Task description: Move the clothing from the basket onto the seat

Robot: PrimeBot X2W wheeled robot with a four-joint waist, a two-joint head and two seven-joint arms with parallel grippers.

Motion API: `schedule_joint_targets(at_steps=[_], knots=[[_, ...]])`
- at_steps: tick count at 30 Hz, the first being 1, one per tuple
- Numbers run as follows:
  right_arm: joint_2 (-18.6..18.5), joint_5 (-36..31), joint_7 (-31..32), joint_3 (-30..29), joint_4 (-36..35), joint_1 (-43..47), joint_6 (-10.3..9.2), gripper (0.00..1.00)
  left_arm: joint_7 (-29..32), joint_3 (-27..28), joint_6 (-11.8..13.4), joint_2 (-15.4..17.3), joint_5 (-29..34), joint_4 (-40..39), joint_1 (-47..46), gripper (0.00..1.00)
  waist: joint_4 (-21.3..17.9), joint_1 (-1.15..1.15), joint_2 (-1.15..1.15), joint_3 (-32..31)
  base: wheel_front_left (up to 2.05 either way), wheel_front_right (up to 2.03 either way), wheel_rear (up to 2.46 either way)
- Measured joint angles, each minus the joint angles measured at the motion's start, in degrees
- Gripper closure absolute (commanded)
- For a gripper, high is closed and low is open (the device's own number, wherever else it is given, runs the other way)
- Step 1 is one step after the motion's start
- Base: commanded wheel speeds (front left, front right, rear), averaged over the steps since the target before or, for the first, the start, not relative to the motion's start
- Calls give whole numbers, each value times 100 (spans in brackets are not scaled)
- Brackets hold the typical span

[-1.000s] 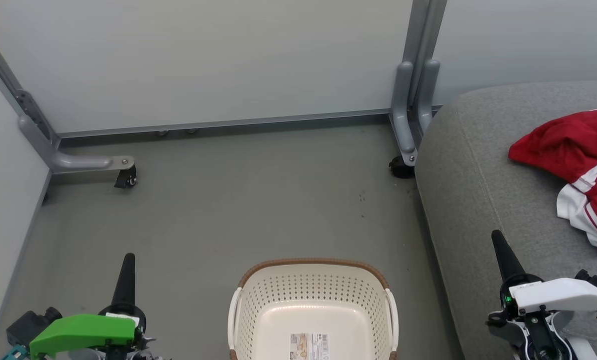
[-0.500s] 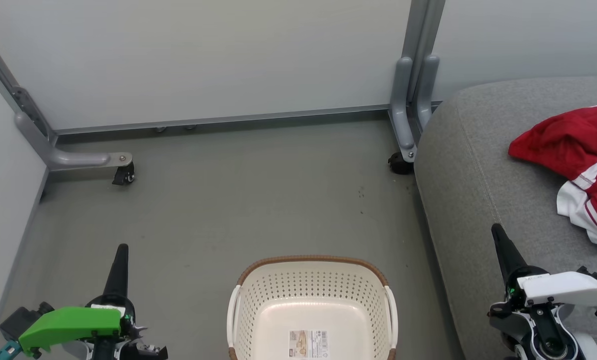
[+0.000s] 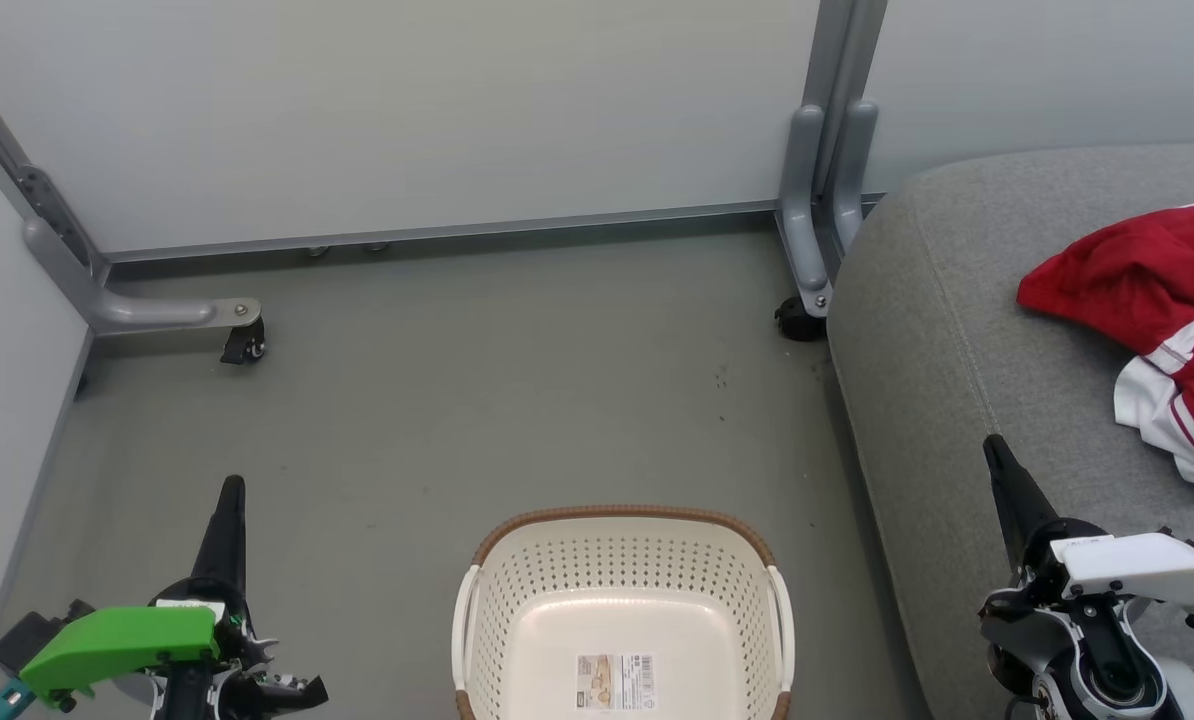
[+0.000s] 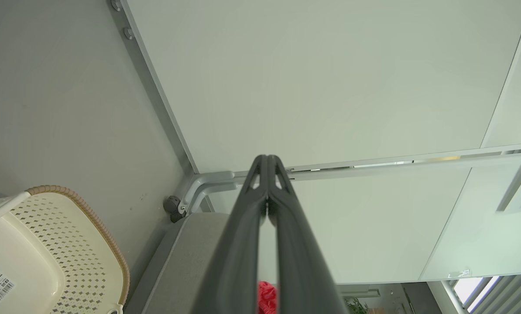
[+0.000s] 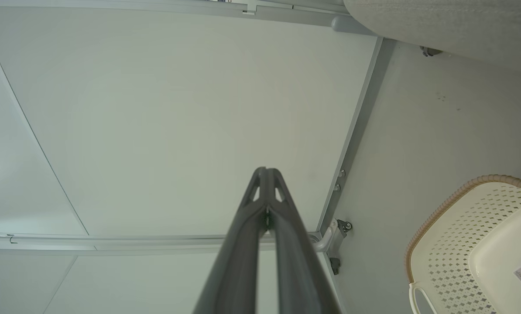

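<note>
one basket (image 3: 619, 575), one seat (image 3: 922, 350) bearing one clothing heap (image 3: 1142, 285); left hand (image 3: 231, 488), right hand (image 3: 991, 445) both closed.

Robot is showing mismatched wrist covers
left gripper (image 3: 230, 492) is wearing a green cover (image 3: 122, 640); right gripper (image 3: 994, 452) is wearing a white cover (image 3: 1142, 567)

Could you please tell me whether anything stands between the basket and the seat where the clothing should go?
Nothing visible does: only bare floor separates the basket from the seat, where red clothing already lies.
</note>
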Motion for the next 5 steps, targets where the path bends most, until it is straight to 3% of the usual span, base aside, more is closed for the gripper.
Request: schedule_joint_targets(at_steps=[5], knots=[[7,244,75,-35,29,-24,0,100,74,69,-26,-3,-214,24,-68,100,-7,0,0,27,0,0,0]])
